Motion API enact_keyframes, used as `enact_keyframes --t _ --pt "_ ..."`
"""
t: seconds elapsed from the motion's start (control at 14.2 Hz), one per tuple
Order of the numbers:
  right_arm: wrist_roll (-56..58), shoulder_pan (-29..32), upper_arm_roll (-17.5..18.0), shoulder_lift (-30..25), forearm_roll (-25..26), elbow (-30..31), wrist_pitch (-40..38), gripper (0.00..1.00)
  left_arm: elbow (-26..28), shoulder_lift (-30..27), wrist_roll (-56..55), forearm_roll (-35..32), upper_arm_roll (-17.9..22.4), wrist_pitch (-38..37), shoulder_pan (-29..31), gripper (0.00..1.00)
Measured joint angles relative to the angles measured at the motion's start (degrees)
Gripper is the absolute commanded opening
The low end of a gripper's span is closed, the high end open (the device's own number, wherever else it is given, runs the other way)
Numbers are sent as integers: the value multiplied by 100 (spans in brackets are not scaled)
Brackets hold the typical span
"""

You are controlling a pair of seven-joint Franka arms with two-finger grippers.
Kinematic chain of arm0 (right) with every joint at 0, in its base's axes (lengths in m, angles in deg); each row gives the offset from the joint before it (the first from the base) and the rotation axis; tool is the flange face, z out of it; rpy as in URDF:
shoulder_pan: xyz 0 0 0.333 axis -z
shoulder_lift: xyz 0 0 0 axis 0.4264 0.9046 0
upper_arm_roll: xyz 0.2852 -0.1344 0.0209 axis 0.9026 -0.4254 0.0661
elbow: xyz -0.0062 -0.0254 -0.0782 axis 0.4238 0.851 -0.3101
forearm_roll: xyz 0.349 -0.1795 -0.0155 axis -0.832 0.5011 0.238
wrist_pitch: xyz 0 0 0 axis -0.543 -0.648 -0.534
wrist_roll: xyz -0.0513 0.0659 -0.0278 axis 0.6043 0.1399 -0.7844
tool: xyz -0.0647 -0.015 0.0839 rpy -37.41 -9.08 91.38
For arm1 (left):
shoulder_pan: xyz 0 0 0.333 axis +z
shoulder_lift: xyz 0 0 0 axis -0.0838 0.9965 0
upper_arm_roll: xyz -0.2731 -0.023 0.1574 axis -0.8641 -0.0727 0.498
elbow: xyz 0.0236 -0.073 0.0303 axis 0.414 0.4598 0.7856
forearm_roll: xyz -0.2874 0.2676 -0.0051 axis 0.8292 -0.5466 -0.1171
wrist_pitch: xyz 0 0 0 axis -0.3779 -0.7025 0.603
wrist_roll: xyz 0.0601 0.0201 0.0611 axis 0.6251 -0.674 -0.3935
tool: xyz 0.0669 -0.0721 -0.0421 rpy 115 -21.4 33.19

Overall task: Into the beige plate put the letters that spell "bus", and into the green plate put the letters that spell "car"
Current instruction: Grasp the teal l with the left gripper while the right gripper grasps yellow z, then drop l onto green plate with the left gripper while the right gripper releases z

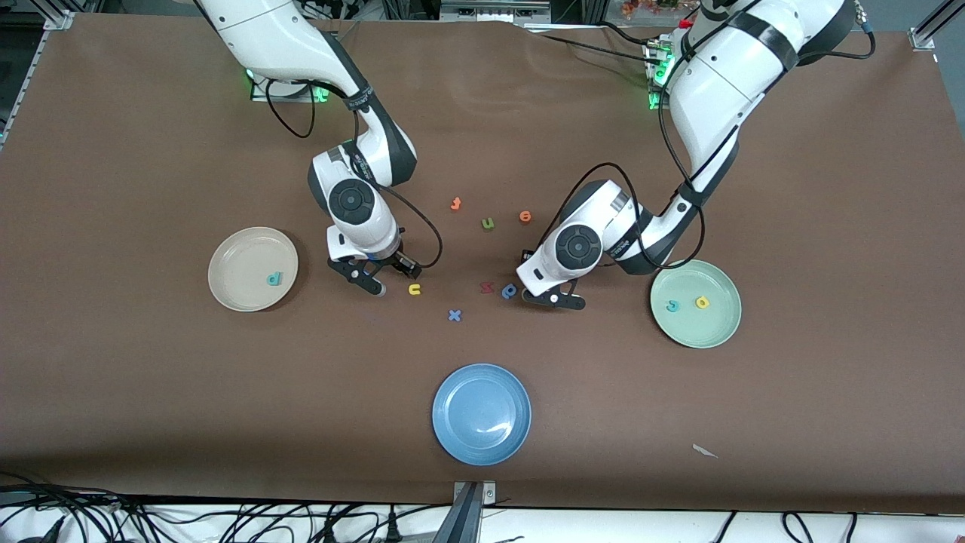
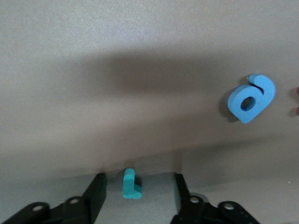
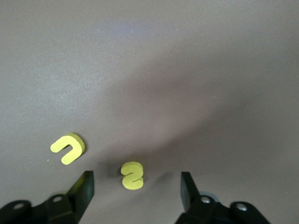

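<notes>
The teal "r" point(image 2: 131, 184) lies flat on the table point(image 1: 151, 392), directly between the fingers of my left gripper point(image 2: 138, 193), long stroke running along the gap, so closing should pinch its thin sides. The jaws are spread, not touching it. My right gripper point(image 3: 135, 189) is low too, jaws spread wide around the yellow "s" point(image 3: 132, 175); the yellow "u" point(image 3: 68, 148) sits just beside, outside the fingers. The beige plate point(image 1: 226, 290), toward my right arm's end, holds the teal "b" point(image 1: 274, 280). The green plate point(image 1: 720, 328), toward my left arm's end, holds the teal "c" point(image 1: 672, 305) and yellow "a" point(image 1: 702, 302).
</notes>
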Motion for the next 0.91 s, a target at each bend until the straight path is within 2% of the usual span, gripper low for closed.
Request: enact_keyframes --t 0.35,0.49,0.63,0.91 --pt "4 0 6 74 0 0 38 69 -2 -37 -73 -2 5 -14 9 0" --pt "5 0 6 103 0 0 51 61 -18 -47 -120 -3 11 -93 33 0" --pt "6 0 6 117 0 0 60 54 -124 -151 -120 -6 29 -443 132 0" --pt "7 0 14 124 -1 0 71 45 -223 -745 52 -17 53 -1120 620 0"
